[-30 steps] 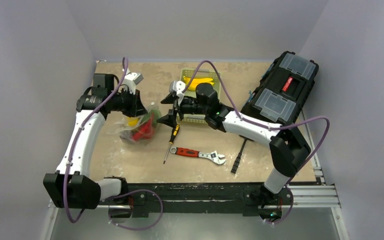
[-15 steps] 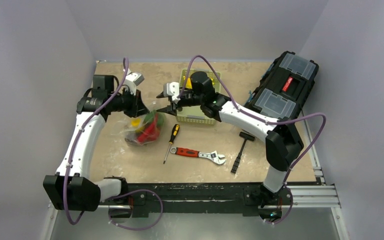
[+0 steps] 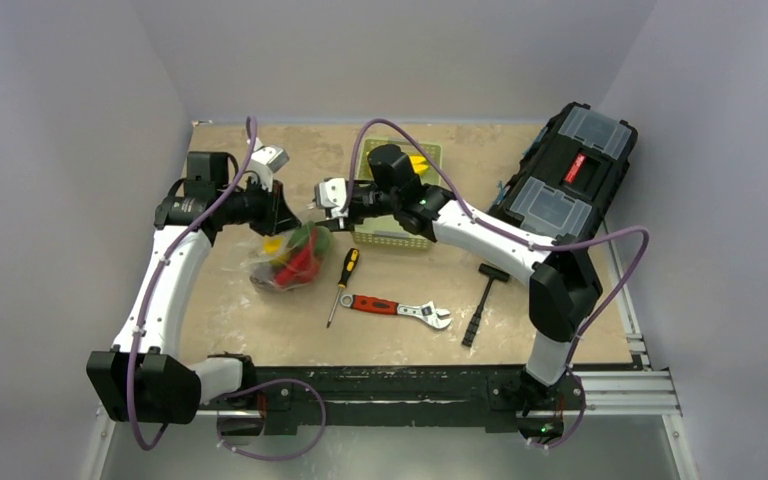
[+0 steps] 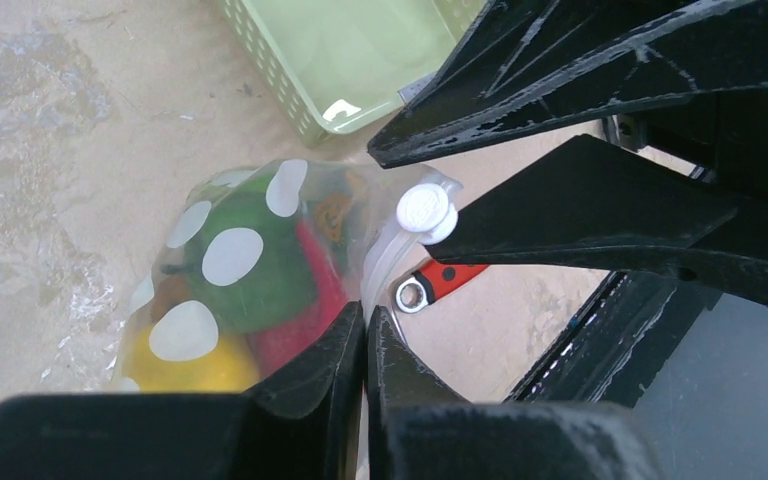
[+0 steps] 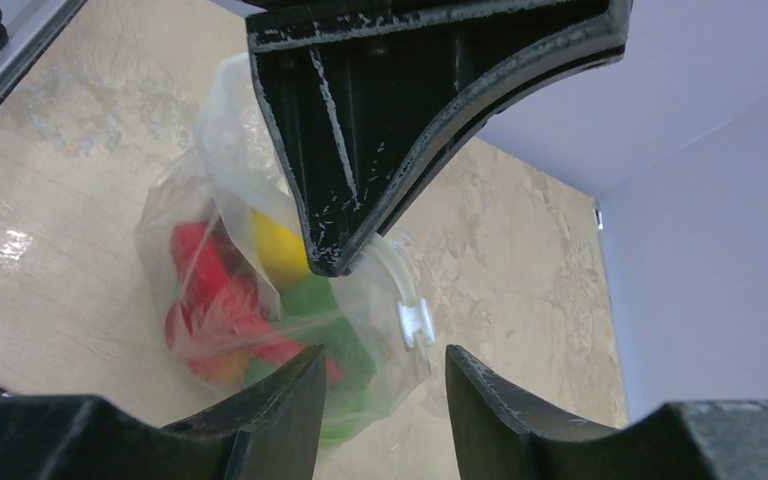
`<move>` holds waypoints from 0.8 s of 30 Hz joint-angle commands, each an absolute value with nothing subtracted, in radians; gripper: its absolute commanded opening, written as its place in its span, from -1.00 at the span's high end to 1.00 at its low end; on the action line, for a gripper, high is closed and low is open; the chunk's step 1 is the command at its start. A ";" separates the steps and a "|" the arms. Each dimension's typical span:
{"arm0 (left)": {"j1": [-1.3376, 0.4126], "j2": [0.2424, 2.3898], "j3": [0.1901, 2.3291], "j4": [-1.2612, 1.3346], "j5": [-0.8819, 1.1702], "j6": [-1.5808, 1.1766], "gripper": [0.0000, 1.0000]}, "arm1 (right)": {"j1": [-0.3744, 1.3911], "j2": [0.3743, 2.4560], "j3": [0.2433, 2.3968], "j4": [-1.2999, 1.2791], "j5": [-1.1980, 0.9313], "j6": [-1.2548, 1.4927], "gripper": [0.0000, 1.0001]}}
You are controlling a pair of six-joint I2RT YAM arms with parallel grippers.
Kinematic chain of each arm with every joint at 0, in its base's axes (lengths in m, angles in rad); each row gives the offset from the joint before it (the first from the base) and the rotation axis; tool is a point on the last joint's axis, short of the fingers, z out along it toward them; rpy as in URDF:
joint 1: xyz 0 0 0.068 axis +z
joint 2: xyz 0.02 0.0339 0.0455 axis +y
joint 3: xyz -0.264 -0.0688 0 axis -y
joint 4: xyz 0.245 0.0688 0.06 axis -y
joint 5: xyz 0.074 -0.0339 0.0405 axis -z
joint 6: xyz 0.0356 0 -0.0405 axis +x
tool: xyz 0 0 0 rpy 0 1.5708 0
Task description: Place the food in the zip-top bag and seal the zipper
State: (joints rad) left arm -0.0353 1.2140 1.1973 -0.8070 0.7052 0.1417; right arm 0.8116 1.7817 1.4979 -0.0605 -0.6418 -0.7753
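My left gripper (image 4: 365, 335) is clenched on the zip-top bag (image 3: 285, 262), just left of the green basket (image 3: 392, 238), with the food (image 4: 250, 270) inside. My right gripper (image 5: 385, 355) is released, its 2 fingers (image 5: 260, 420) apart around the white slider (image 4: 425, 210) of the zipper (image 4: 380, 265).

A robot laboratory is shown. The worn bench (image 3: 260, 330) is closed in by plain pale walls (image 3: 70, 150), and a left arm (image 3: 165, 285) and a right arm (image 3: 495, 245) are bolted to a metal rail (image 3: 625, 385).

Pale lilac walls (image 3: 390, 50), scuffed tan tabletop (image 3: 260, 330), apparently wooden
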 commanded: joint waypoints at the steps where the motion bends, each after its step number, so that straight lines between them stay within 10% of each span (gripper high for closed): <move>1: -0.040 1.177 1.201 -0.754 0.776 0.133 0.82 | 0.812 1.810 1.550 -0.031 -0.665 -0.773 0.12; 10: -0.137 1.077 1.143 -0.710 0.455 0.101 0.04 | 0.811 1.860 1.600 -0.031 -0.780 -0.704 0.91; 16: -0.324 0.934 0.980 -0.509 0.090 0.207 -0.21 | 0.801 1.865 1.643 -0.139 -0.818 -0.702 1.00; 24: -0.343 0.740 0.751 -0.232 0.176 0.380 -0.49 | 0.732 1.918 1.769 -0.320 -1.053 -0.701 1.00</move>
